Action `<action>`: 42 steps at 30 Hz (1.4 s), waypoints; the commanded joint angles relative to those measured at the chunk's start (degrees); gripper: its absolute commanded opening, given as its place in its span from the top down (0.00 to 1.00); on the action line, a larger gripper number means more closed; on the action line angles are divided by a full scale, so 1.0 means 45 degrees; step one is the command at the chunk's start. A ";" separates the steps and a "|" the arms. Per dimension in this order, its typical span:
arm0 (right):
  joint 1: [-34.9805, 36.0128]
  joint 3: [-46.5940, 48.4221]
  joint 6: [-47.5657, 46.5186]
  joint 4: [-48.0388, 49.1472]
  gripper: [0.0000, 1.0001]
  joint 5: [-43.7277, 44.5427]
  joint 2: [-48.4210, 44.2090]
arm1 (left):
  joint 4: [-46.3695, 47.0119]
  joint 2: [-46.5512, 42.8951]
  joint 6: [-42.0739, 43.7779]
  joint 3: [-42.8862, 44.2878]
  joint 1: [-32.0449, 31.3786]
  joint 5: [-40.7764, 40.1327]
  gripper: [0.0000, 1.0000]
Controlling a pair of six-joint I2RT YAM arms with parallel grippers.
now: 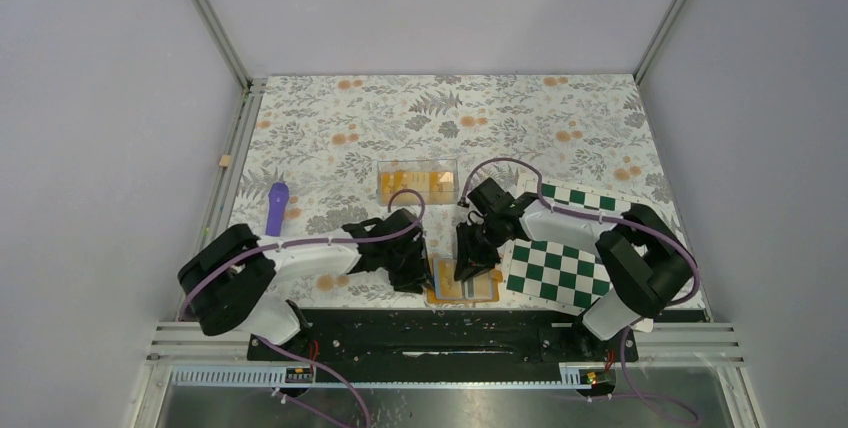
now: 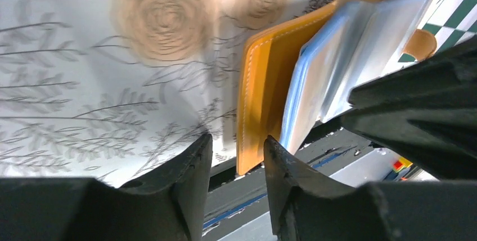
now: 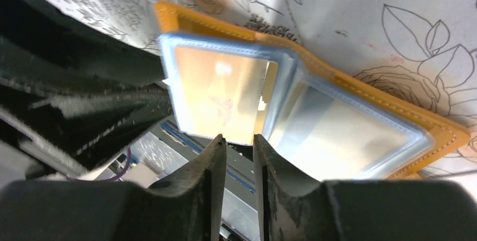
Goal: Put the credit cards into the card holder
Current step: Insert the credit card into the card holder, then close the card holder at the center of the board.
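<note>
The orange card holder (image 1: 468,288) lies open at the table's near edge, its light-blue pockets (image 2: 337,61) fanned upward. One orange-yellow credit card (image 3: 216,94) sits inside a raised pocket. More credit cards (image 1: 415,185) lie in the clear box behind. My left gripper (image 2: 238,142) is open, its tips beside the holder's orange cover (image 2: 264,83) and holding nothing. My right gripper (image 3: 239,138) stands open with a narrow gap, its tips just below the lower edge of the pocket that has the card in it, with nothing between them. In the top view the left gripper (image 1: 415,273) and right gripper (image 1: 468,266) flank the holder.
A clear plastic box (image 1: 417,166) stands mid-table behind the grippers. A green-and-white chequered board (image 1: 555,270) lies right of the holder, under the right arm. A purple object (image 1: 277,206) lies at the left. The black base rail (image 1: 440,333) runs just below the holder.
</note>
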 commanded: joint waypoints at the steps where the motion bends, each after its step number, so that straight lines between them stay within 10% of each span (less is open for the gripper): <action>1: 0.0159 0.0033 -0.0191 -0.0373 0.66 0.0000 -0.1073 | 0.1592 -0.1342 -0.0354 -0.1538 0.0726 0.0492 0.59; 21: 0.0105 -0.0845 -0.0973 -0.0008 0.96 0.0864 0.0420 | 0.8131 -0.0029 -0.1551 -0.3814 0.1933 0.2981 0.47; 42: 0.0120 -0.0817 -0.1003 0.0168 0.97 0.0712 0.0940 | 0.9567 -0.0460 -0.1164 -0.2781 0.1194 0.4816 0.52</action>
